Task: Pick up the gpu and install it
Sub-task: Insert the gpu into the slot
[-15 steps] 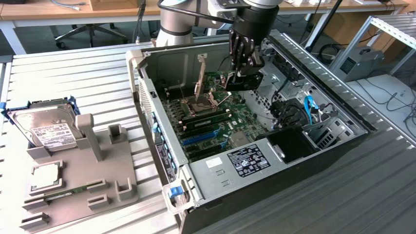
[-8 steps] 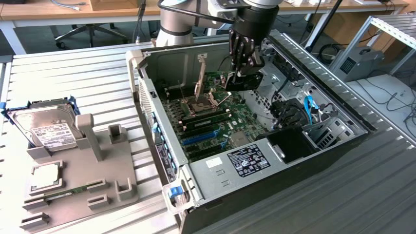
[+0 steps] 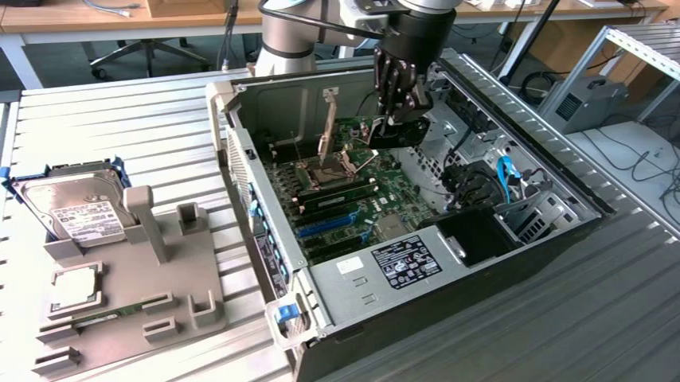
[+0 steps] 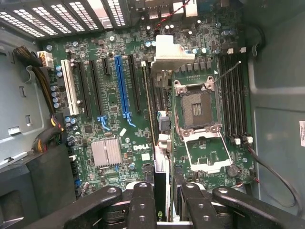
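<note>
**A:** Which step?

**B:** Install. My tool (image 3: 402, 107) is clamped on the gpu (image 3: 396, 131), held edge-on above the motherboard (image 3: 351, 195), toward the case's (image 3: 552, 231) twelve o'clock end.

**A:** What does seating need?

**B:** I'd judge squaring the card over the blue slot (image 4: 121, 86).

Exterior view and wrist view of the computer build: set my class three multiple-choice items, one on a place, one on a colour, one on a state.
1. Where is the hard drive? A on the grey holder, at the exterior view's left; B in a drawer; C on the floor.
2. Among the black slots on the motherboard, one long slot is: A red; B yellow; C blue.
3. The gpu is: A lying flat on the holder; B held in the gripper over the motherboard; C wrapped in a bag.
Key: 1 A, it stands in the holder's end bay; 2 C, blue plastic shows in the wrist view; 3 B, the fingers clamp it above the board.
</note>
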`<state>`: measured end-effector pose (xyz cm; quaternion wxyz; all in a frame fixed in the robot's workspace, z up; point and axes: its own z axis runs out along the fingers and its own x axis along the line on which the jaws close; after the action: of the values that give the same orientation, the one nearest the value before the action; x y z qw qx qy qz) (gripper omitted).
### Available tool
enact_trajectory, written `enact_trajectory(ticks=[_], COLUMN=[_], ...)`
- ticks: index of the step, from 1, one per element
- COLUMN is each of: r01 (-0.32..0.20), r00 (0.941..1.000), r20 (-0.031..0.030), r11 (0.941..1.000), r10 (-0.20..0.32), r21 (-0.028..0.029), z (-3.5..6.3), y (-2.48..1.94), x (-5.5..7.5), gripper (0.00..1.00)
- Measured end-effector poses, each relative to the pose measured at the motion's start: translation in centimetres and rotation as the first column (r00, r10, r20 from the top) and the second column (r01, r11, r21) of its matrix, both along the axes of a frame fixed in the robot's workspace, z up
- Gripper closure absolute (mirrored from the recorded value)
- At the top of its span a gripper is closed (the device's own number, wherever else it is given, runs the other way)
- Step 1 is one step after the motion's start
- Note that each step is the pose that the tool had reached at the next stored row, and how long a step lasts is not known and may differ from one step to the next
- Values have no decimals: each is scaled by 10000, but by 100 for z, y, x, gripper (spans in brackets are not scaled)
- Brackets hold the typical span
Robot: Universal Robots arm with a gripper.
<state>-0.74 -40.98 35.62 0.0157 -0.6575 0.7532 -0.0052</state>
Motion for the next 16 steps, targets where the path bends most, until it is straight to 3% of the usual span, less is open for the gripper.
enact_trajectory(ticks=[16], r01=[-235], r00=[9997], r20=[0], r11=[9997], r10=[235], r21=[0], z=[0], y=[0], x=[0], gripper=[74])
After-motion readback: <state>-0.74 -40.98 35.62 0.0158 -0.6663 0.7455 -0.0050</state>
